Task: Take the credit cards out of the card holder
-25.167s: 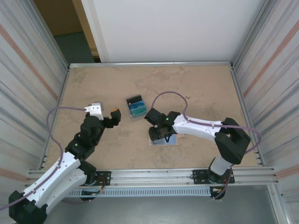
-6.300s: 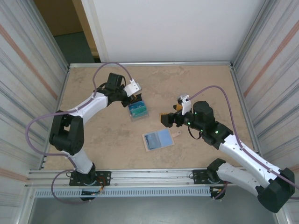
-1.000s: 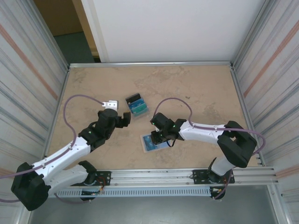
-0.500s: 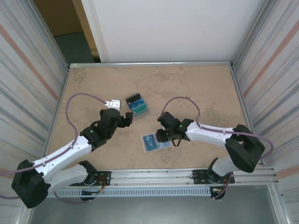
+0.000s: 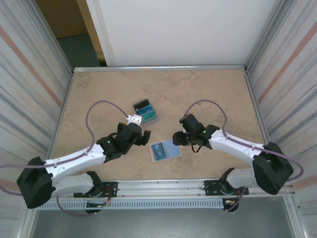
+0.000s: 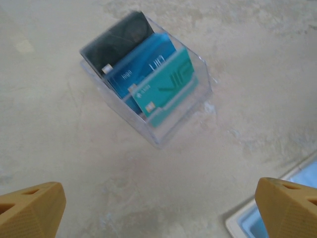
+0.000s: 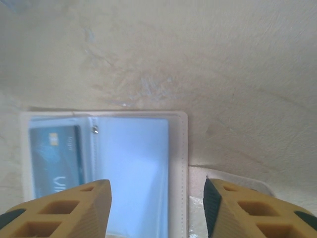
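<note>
The card holder [image 5: 168, 148] lies open on the table, pale blue faces up, with a dark blue credit card [image 5: 158, 151] in its left pocket. Black, blue and teal credit cards [image 5: 146, 113] stand fanned in a clear box behind it. My left gripper [image 5: 144, 136] is wide open between the box and the holder, and in its wrist view the cards [image 6: 143, 84] sit ahead and the holder's corner [image 6: 245, 223] shows low right. My right gripper [image 7: 156, 208] is open just above the holder's right edge [image 7: 178, 163], holding nothing. The pocketed card [image 7: 54, 153] and the closing tab [image 7: 233, 178] show there too.
The clear box [image 6: 168, 126] stands free on the tan table [image 5: 213, 94]. Metal walls close in the left and right sides, and a rail [image 5: 163, 186] runs along the near edge. Open table lies behind and to both sides.
My right gripper has moved to the right, over the holder's right edge. My left arm has swung right and nearer, up to the holder's left side.
</note>
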Available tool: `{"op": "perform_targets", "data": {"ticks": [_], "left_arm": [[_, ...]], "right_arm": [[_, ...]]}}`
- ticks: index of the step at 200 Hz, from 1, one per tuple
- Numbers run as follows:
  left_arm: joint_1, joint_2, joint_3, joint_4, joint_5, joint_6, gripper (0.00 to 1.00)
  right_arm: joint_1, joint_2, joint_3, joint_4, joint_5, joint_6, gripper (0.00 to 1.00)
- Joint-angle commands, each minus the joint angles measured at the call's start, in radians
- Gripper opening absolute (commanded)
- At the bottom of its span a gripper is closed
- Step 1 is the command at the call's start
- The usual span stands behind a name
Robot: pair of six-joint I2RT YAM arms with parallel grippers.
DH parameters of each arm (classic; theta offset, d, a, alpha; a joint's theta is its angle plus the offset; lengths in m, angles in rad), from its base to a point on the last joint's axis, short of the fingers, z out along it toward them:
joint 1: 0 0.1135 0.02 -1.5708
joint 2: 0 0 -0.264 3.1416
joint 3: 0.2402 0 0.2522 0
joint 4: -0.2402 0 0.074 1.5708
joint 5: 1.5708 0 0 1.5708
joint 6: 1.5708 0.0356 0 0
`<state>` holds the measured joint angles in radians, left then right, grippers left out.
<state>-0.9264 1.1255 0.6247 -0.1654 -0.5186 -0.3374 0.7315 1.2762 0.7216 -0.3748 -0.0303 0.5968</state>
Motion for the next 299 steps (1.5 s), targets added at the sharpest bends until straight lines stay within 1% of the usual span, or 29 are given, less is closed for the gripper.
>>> {"op": "perform_targets", "data": {"ticks": [1,17,28,53,71,98,148,197,234,299], "left_arm": [[-0.041,0.050,0.005,-0.046,-0.044,-0.059,0.99],[-0.061,0.087,0.001,-0.048,-0.009,-0.088,0.98],[-0.064,0.106,-0.010,-0.037,0.031,-0.109,0.99],[-0.063,0.144,-0.035,0.009,0.096,-0.133,0.99],[-0.063,0.173,-0.036,0.030,0.110,-0.133,0.99],[-0.063,0.226,-0.029,0.045,0.124,-0.126,0.99],[-0.063,0.286,-0.025,0.046,0.131,-0.123,0.99],[-0.063,0.327,-0.021,0.038,0.119,-0.123,0.99],[-0.063,0.346,-0.014,0.024,0.105,-0.123,0.99],[-0.063,0.352,-0.016,0.011,0.095,-0.125,0.99]], "right_arm": [[-0.022,-0.058,-0.012,-0.011,-0.055,0.029,0.54],[-0.030,-0.076,-0.020,0.016,-0.116,0.051,0.53],[-0.035,-0.081,-0.029,0.041,-0.157,0.068,0.50],[-0.043,-0.064,-0.046,0.104,-0.238,0.112,0.48],[-0.051,-0.034,-0.058,0.158,-0.299,0.134,0.47],[-0.055,0.038,-0.054,0.207,-0.374,0.151,0.47],[-0.051,0.107,-0.051,0.244,-0.397,0.152,0.44],[-0.028,0.186,-0.024,0.225,-0.387,0.125,0.32],[-0.005,0.237,-0.015,0.266,-0.424,0.115,0.29],[-0.011,0.294,-0.020,0.336,-0.483,0.123,0.25]]}}
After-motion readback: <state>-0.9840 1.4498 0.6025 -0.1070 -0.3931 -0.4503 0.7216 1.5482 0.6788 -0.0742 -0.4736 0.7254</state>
